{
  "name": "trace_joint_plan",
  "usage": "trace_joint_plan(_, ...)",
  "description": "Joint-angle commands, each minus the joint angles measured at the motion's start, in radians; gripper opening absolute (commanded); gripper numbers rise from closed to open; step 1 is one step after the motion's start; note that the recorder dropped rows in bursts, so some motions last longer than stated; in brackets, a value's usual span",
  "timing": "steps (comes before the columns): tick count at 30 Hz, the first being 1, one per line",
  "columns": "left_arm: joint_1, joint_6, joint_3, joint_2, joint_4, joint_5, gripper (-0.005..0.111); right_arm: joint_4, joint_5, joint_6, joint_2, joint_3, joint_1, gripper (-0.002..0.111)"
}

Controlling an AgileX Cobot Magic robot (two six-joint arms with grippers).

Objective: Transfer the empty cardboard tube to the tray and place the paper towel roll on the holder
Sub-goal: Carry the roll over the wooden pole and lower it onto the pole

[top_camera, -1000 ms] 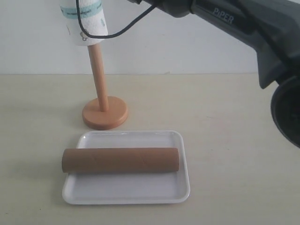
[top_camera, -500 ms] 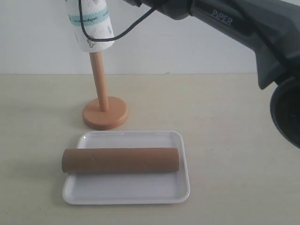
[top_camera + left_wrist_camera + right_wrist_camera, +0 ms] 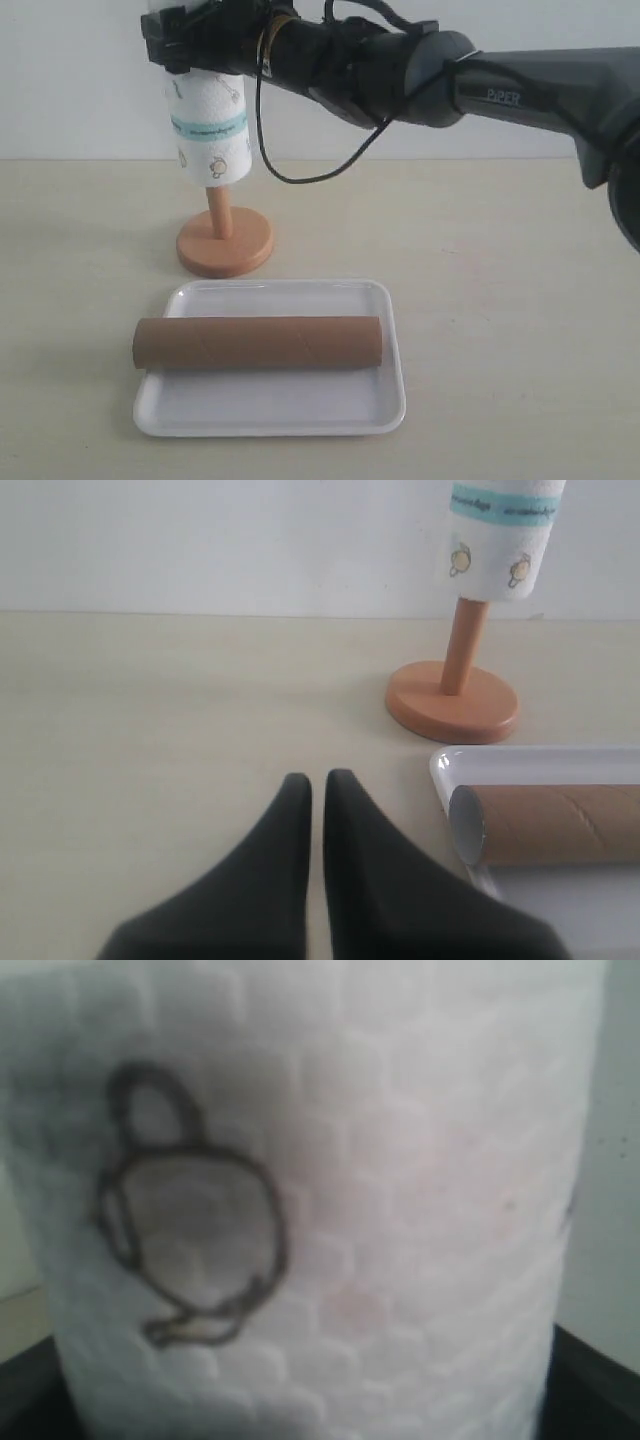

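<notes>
Beige desk [image 3: 500, 300]: tube [image 3: 258, 342] in tray [image 3: 280, 412], done; upper left, right pincer [image 3: 200, 50] clamps roll [image 3: 212, 130] partway down holder [image 3: 225, 245]; left pincer [image 3: 318, 800] closed.

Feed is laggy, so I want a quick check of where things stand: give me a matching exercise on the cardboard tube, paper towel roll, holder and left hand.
1. cardboard tube
2. paper towel roll
3. holder
4. left hand

A. shut, holding nothing
B. standing upright, outside the tray
C. lying in the tray
D. partway down the holder, short of its base

Pairs: 1-C; 2-D; 3-B; 4-A
</notes>
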Motion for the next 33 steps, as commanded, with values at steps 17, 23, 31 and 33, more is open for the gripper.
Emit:
trace_joint_plan(17, 0.004, 0.005, 0.004, -0.004, 0.003, 0.002, 0.004, 0.140, -0.090, -0.111, 0.147, 0.060, -0.005, 0.090)
trace_joint_plan(23, 0.004, 0.005, 0.004, -0.004, 0.003, 0.002, 0.004, 0.135, -0.094, -0.111, 0.139, 0.060, -0.005, 0.105)
trace_joint_plan(31, 0.004, 0.005, 0.004, -0.004, 0.003, 0.002, 0.004, 0.004, -0.043, -0.044, 0.066, 0.060, -0.002, 0.105)
trace_joint_plan(33, 0.004, 0.005, 0.004, -0.004, 0.003, 0.002, 0.004, -0.082, 0.010, 0.036, 0.043, 0.062, -0.002, 0.105)
